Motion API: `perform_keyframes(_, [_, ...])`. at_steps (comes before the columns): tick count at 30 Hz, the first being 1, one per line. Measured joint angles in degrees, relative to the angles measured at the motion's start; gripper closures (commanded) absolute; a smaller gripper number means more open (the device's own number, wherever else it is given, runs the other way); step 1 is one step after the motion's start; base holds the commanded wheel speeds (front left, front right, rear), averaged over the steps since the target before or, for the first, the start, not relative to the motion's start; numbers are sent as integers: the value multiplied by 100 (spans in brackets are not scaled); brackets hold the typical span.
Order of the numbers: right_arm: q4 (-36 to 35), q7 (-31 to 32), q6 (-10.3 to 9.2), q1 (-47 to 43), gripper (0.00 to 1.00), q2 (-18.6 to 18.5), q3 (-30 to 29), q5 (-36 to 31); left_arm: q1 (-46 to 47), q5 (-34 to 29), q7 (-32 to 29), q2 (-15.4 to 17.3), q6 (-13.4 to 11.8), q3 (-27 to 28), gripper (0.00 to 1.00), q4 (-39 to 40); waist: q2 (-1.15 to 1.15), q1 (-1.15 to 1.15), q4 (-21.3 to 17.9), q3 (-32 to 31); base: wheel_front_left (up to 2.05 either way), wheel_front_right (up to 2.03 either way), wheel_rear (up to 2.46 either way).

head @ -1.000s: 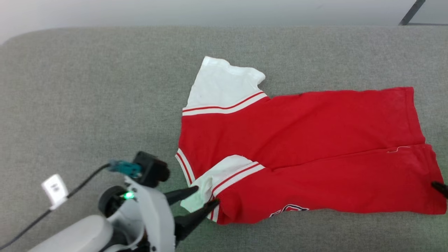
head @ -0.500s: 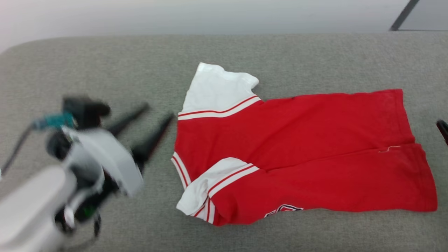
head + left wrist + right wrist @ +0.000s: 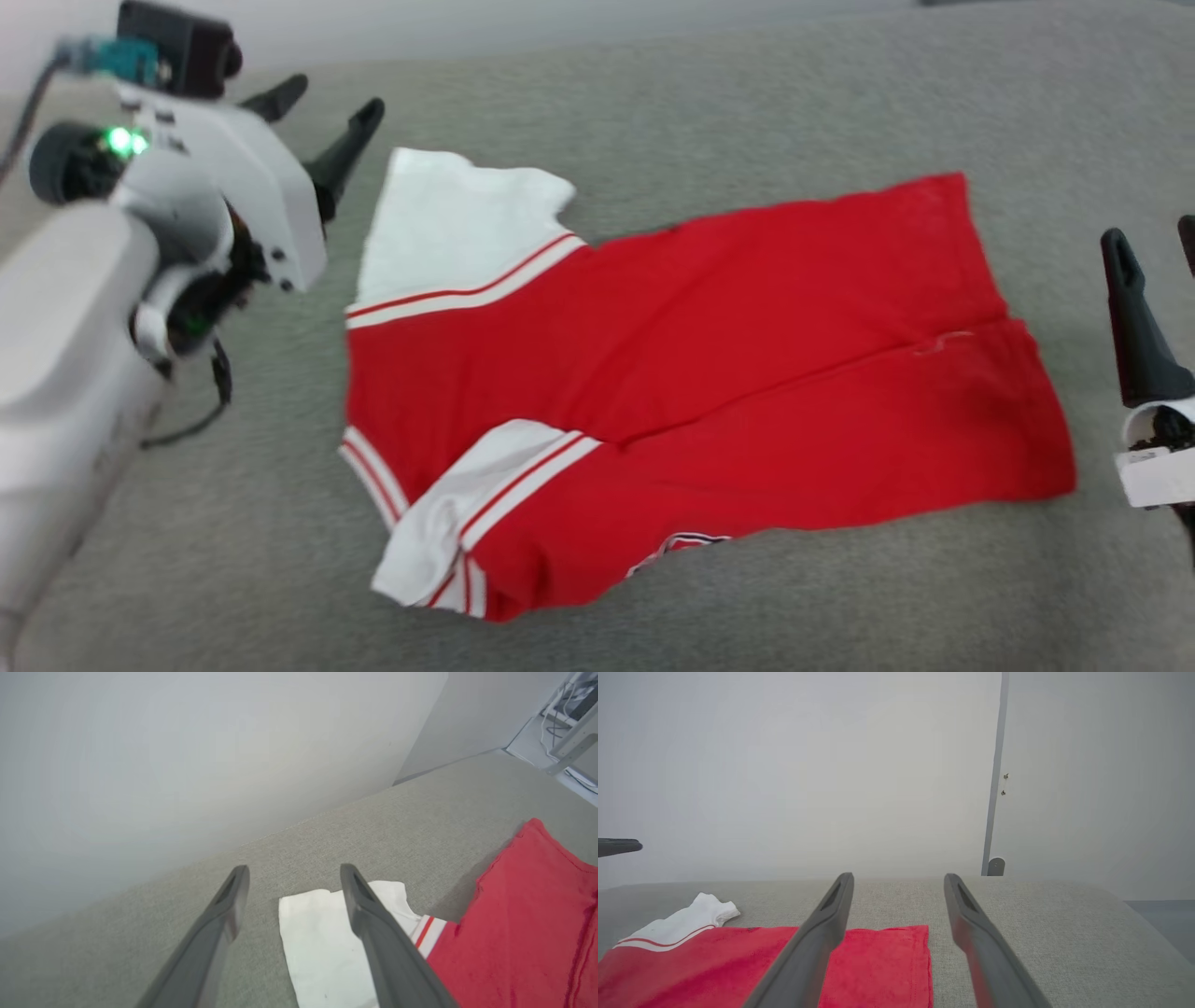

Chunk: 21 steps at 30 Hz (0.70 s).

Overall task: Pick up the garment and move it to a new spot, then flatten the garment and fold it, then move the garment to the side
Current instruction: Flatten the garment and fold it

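Note:
The garment [image 3: 709, 364] lies spread on the grey padded surface [image 3: 747, 112], red body to the right and white sleeves to the left. Its near edge is folded over, so only a sliver of the black number [image 3: 680, 545] shows. My left gripper [image 3: 327, 105] hovers open just left of the far white sleeve [image 3: 448, 224]. In the left wrist view that gripper [image 3: 294, 872] points past the sleeve's [image 3: 322, 938] corner with nothing between the fingers. My right gripper [image 3: 1153, 238] stands open off the garment's right hem. Seen from the right wrist, it [image 3: 899, 879] is above the hem [image 3: 882, 961].
A pale wall rises behind the surface's far edge. A thin grey post [image 3: 994, 788] runs down the wall at the right. Cables and a metal frame [image 3: 570, 718] lie beyond the surface's far corner. Bare grey padding surrounds the garment on all sides.
My left gripper has left the near sleeve and swung up and away to the far sleeve. The right gripper has come further into view. The head camera has shifted, moving the whole picture.

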<state>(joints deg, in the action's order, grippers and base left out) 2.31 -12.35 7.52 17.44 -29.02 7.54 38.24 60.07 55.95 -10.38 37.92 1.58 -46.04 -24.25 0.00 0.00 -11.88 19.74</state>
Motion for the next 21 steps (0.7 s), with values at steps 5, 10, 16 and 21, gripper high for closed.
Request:
perform_keyframes(5, [-110, -136, 0, 10, 0, 304, -94, -163, 576, 0, -594, -176, 304, -198, 0, -929, 0, 0, -339, 190, 0, 0, 0])
perform_keyframes(10, [-241, -180, 0, 8, 0, 430, -86, -253, 961, 196, -1444, -310, 455, -355, 0, -1762, 0, 0, -623, 389, 0, 0, 0])
perform_keyframes(16, [-325, -186, 0, -36, 0, 448, -35, -256, 1281, 350, -2465, -337, 541, -604, 0, -2370, 0, 0, -873, 580, 0, 0, 0])
perform_keyframes(21, [-411, -167, 0, -49, 0, 430, -34, -256, 1443, 594, -2986, -367, 555, -602, 0, -2632, 0, 0, -965, 668, 0, 0, 0])
